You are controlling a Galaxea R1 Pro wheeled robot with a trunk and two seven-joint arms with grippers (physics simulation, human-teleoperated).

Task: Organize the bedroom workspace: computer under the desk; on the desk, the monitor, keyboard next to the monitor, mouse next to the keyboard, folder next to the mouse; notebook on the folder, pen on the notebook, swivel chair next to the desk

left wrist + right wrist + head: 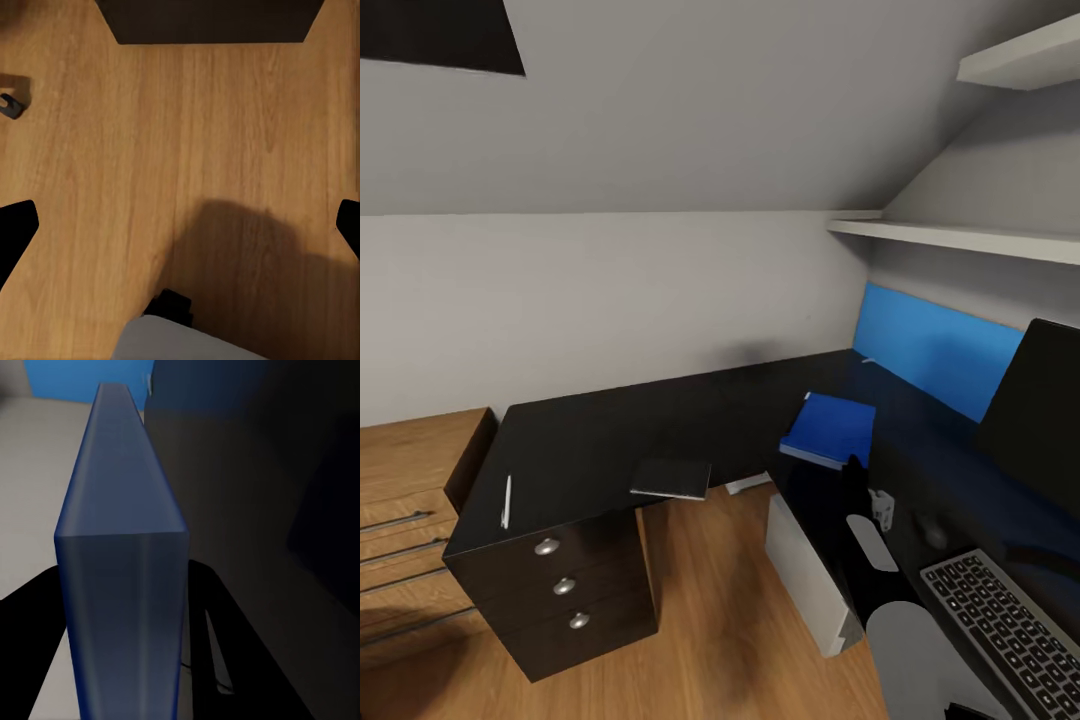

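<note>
One bright blue book-like folder, centre right of the head view, clenched edge-on by the right gripper over the glossy black L-shaped desk. Left gripper: released, over oak floor. One dark thin notebook, one silvery pen, one black-keyed keyboard, one black-fronted monitor. Risk, judged: letting go early, so that the folder drops askew.

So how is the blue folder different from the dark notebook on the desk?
The folder is bright blue, while the notebook is dark grey-black. The folder is larger and thicker; the notebook is small and thin. The folder is clamped by the right end effector; the notebook lies free at the desk edge. Both are flat and rectangular.
</note>
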